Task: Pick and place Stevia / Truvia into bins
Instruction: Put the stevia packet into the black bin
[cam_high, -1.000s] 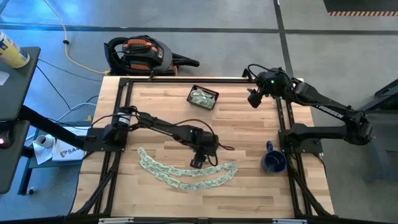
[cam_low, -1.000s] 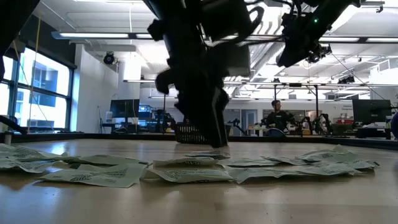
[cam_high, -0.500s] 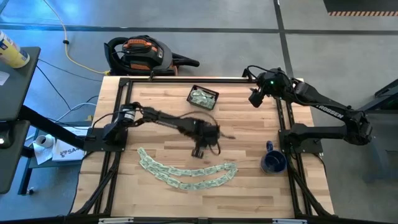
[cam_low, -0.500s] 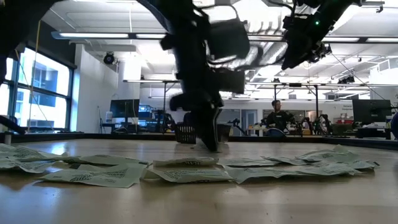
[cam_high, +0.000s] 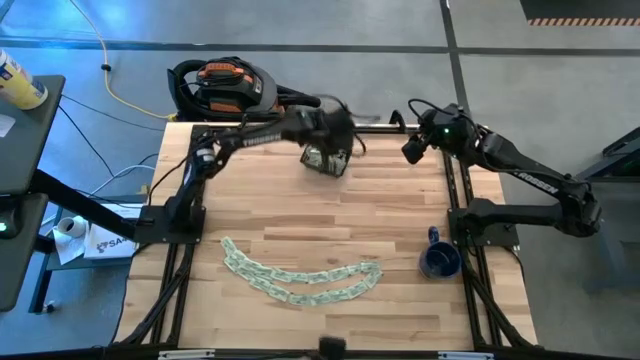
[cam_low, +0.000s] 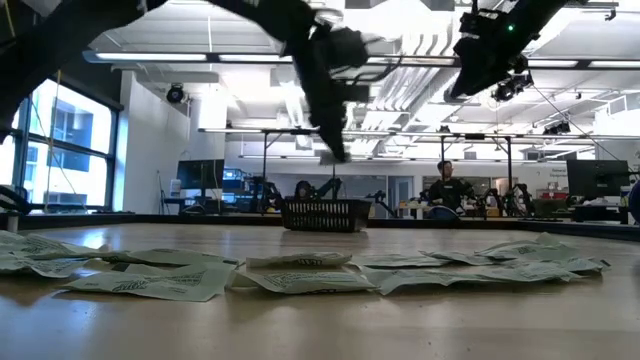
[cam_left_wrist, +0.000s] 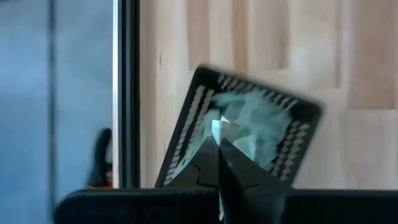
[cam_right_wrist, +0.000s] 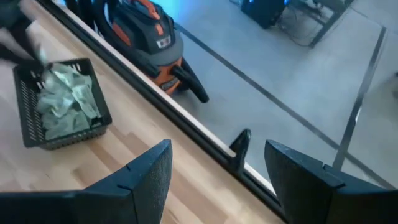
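The dark slatted basket (cam_high: 327, 158) stands near the table's far edge, with several pale green Stevia sachets (cam_right_wrist: 65, 99) inside. My left gripper (cam_high: 332, 135) hangs above the basket (cam_left_wrist: 249, 134), shut on a small pale sachet (cam_left_wrist: 219, 129). In the low view my left gripper (cam_low: 336, 150) is well above the basket (cam_low: 325, 213). Many more sachets (cam_high: 300, 280) lie flat in a curved row near the front. My right gripper (cam_high: 410, 152) waits open, raised over the far right corner. My left gripper pinches a pale sachet (cam_left_wrist: 218, 130) between its two fingertips, slanting down from above. The sachet is lifted clear and sticks out just past the tips, over the sachets in the basket. Which edge of it is held, I cannot tell.
A dark blue mug (cam_high: 438, 260) stands at the table's right edge. An orange-and-black vacuum (cam_high: 225, 85) lies on the floor beyond the far edge. Bare wood (cam_high: 300, 210) spreads between the basket and the row of sachets.
My left gripper has risen from the row of sachets near the front and swung quickly toward the far edge, ending above the basket. The row of sachets has stayed where it was.
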